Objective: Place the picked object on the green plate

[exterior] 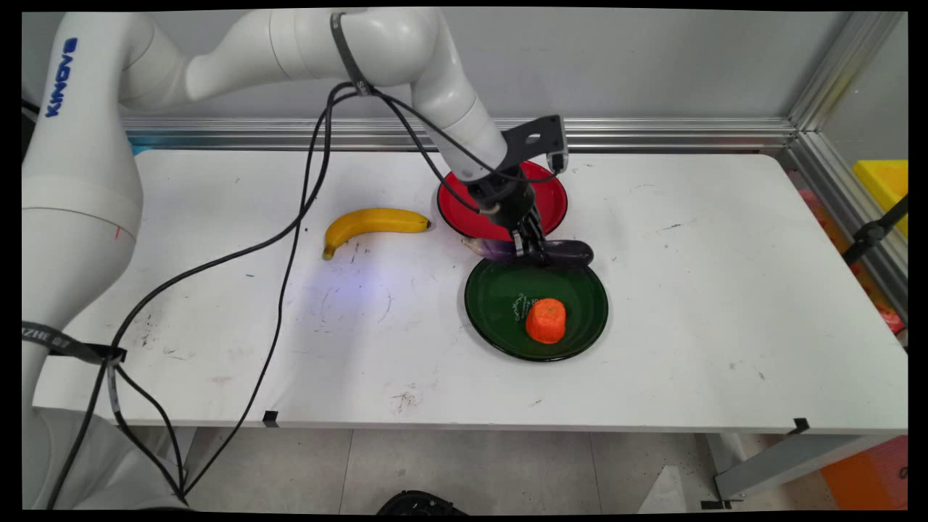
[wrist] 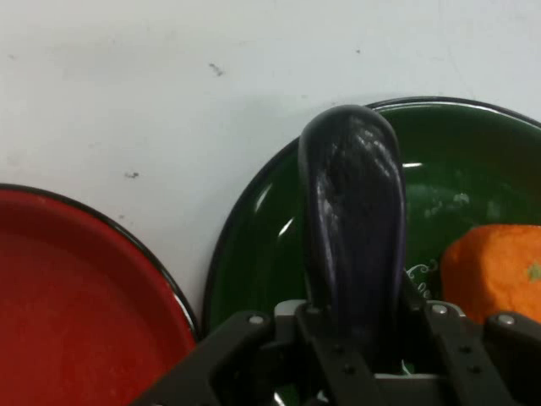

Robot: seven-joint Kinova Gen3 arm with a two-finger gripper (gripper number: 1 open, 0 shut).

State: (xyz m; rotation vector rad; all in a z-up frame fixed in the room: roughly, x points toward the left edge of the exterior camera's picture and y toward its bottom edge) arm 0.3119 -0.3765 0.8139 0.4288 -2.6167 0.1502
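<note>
My gripper (exterior: 533,252) is holding a dark purple eggplant (exterior: 571,253), shut around its middle. The eggplant hangs in the air over the far rim of a green plate (exterior: 482,304), near the gap between that plate and a red plate (exterior: 552,201) behind it. In the hand view the eggplant (wrist: 353,211) sticks out from between the jaws of the gripper (wrist: 355,330), over the green plate's edge (wrist: 254,245). An orange carrot piece (exterior: 545,320) stands in the green plate, also seen in the hand view (wrist: 490,271). The red plate (wrist: 76,296) holds nothing.
A yellow banana (exterior: 373,221) lies on the table left of the red plate. Black cables hang from the arm across the table's left half. An aluminium rail runs along the back and right edges.
</note>
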